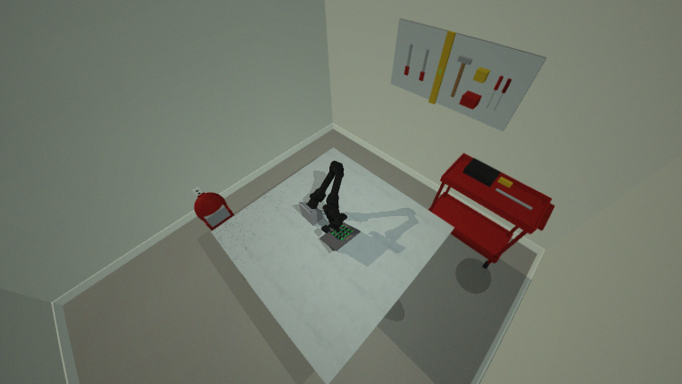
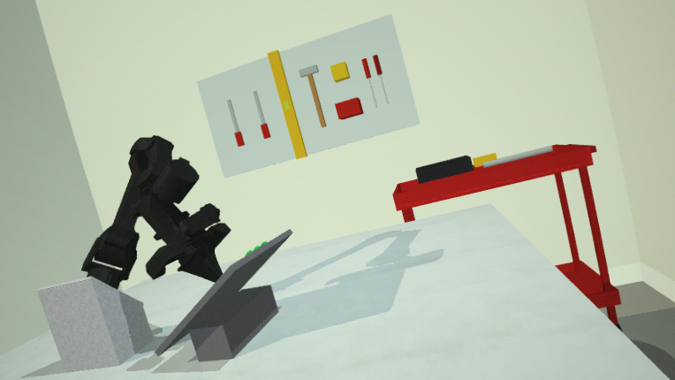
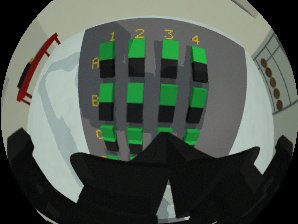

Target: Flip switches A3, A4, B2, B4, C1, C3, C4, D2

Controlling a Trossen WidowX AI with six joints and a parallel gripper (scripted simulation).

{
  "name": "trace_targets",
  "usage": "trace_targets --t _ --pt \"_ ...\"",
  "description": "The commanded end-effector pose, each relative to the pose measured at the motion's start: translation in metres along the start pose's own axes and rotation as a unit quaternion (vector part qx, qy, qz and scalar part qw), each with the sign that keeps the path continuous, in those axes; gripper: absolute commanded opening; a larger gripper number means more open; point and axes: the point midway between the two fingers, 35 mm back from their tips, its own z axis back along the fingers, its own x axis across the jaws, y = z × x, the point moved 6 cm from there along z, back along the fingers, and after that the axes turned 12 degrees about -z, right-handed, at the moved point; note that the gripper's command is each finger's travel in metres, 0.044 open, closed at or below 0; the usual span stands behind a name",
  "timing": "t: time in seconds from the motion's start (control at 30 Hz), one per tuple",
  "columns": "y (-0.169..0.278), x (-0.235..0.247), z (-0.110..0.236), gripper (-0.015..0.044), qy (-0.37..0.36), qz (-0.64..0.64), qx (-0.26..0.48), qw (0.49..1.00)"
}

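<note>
The gripper point(image 3: 168, 192) is pinched fully shut with nothing between its fingers, used as a blunt poker. In the wrist view it fills the 6 o'clock half of the picture, its tip pointing toward 12 o'clock at the lower rows of the switch panel point(image 3: 222, 106). The panel is a tilted grey board on a wedge stand, just in front of the arm's grey base block point(image 2: 79, 321) on the table point(image 2: 425, 307). Columns 1 to 4 and rows A, B and C are readable; row D is hidden under the gripper body.

Each switch shows a green half and a black half. In rows A and B the green half sits toward 12 o'clock, but which end stands proud is hard to judge through this lens, so I would not say which switches are already flipped.

The tip seems nearest the row C and D switches around column 2 or 3. The risks from here:
- The switches sit close together, so a slightly off-centre press could tip a neighbour that must stay put.
- Pressing the low end instead of the raised one would do nothing.
- On the sloped board, a steep push could skid the tip down into row D.
</note>
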Motion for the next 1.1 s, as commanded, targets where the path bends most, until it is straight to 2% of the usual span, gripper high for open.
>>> trace_targets --t 0.0,0.5,0.57,0.73,0.9,1.07 --pt "0.001 -0.001 -0.001 0.0000 0.002 -0.002 0.001 1.000" --pt "0.001 0.000 -0.003 0.0000 0.002 -0.002 0.001 1.000" --pt "0.000 -0.001 0.006 0.0000 0.002 0.000 -0.001 1.000" --pt "0.004 -0.002 0.060 0.0000 0.002 -0.003 -0.010 1.000" --pt "0.004 -0.003 0.062 0.0000 0.002 -0.003 -0.011 1.000" --pt "-0.001 -0.029 0.063 0.0000 0.002 -0.002 -0.011 1.000"
